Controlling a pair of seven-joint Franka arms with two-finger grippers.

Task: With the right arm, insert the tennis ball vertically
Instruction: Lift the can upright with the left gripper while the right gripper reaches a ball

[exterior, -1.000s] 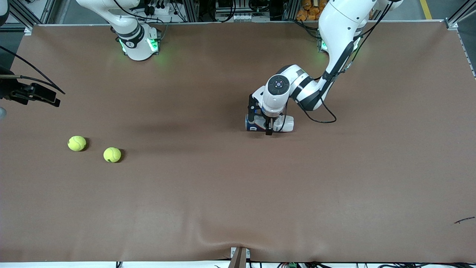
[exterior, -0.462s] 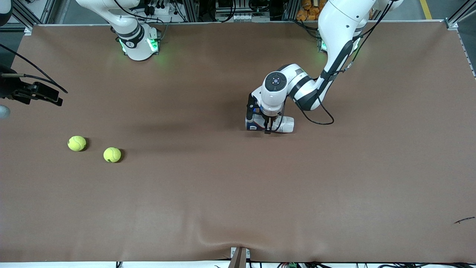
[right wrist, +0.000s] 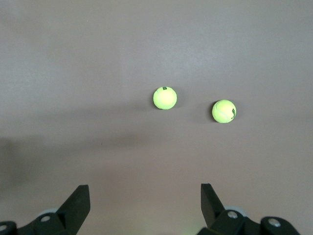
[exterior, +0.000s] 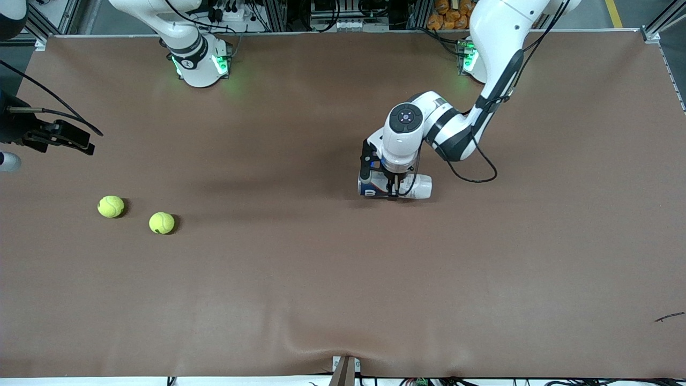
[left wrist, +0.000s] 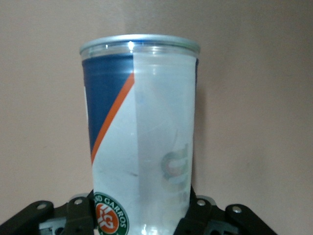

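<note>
Two yellow tennis balls lie side by side on the brown table near the right arm's end; the right wrist view shows them as well. My right gripper hangs open and empty in the air over that end of the table, apart from both balls. A clear ball can with a blue, white and orange label is held on its side just above mid-table. My left gripper is shut on the can, a finger pressed against each side.
The brown cover has a raised fold at the edge nearest the front camera. A small dark mark lies near the left arm's end. Both arm bases stand along the table edge farthest from the camera.
The left gripper's fingers have closed onto the can, and hand and can have shifted slightly up and toward the front camera. The right gripper has drifted a little; the balls have not moved.
</note>
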